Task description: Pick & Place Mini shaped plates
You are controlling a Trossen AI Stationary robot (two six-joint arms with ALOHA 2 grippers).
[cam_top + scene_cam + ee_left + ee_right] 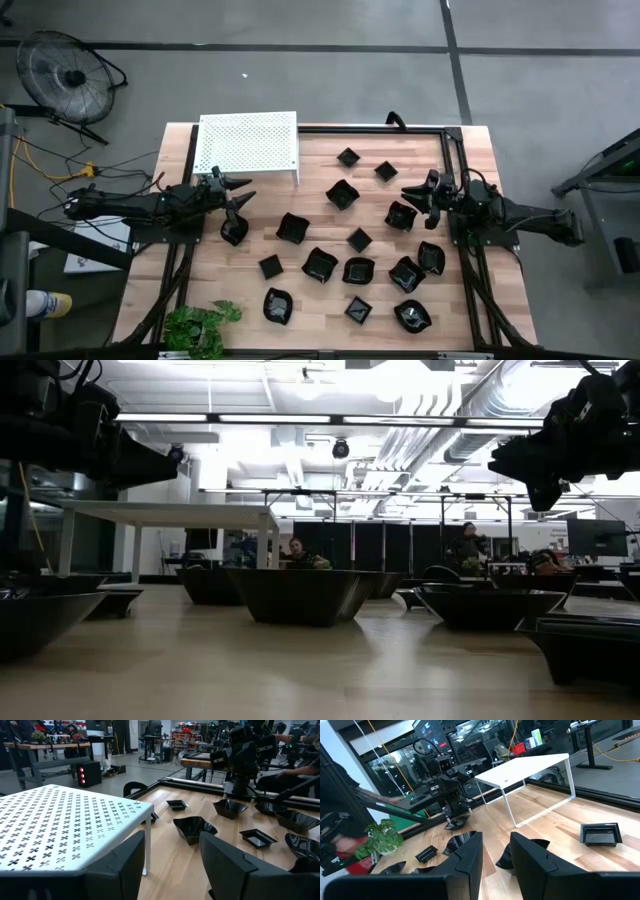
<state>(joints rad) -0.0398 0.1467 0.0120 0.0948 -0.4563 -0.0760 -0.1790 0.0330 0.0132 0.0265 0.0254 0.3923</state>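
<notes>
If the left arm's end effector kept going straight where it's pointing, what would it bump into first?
Probably the right gripper across the table; the left one points almost level, well above the plates. Depth is hard to judge; it might pass beside it.

no readable text, no labels, brands, numbers or signs

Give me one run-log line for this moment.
left gripper: open, empty, above plate by white shelf | right gripper: jaws parted, empty, above plate | plates: all on table
</notes>
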